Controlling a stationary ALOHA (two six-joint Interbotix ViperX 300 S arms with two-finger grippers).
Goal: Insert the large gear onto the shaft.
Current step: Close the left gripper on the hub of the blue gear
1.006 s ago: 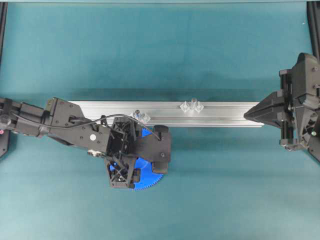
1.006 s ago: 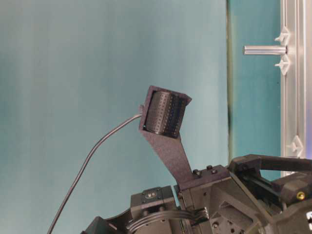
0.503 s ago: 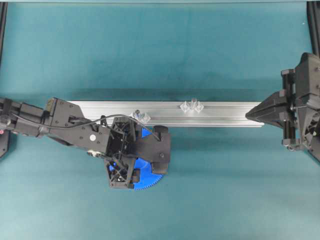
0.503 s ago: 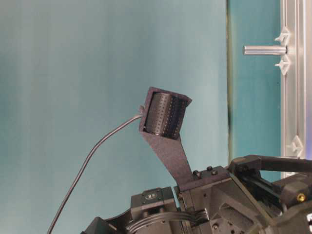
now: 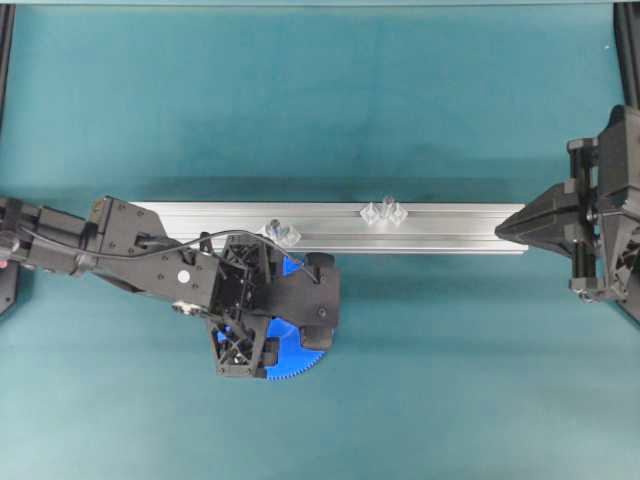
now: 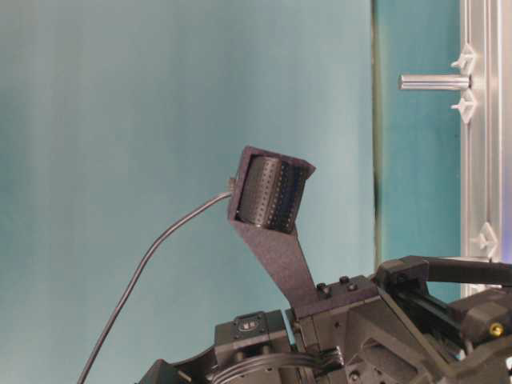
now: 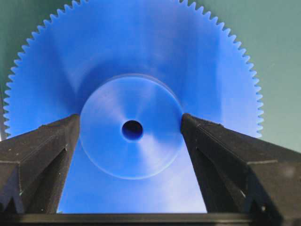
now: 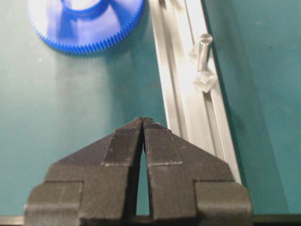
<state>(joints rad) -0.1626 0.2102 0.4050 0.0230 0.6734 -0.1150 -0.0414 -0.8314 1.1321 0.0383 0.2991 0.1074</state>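
The large gear (image 7: 131,117) lies flat on the table (image 5: 420,380), just in front of the aluminium rail (image 5: 440,228), under the left end effector (image 7: 131,141). Its fingers (image 7: 42,155) bracket the raised hub — touching or nearly so; a firm grip cannot be confirmed. Squeezing the hub evenly should keep the toothed plastic disc level for the shaft (image 5: 388,208), a thin metal pin in a clear mount. The right end effector (image 8: 142,126) — pads pressed together, empty — waits at the rail's end.
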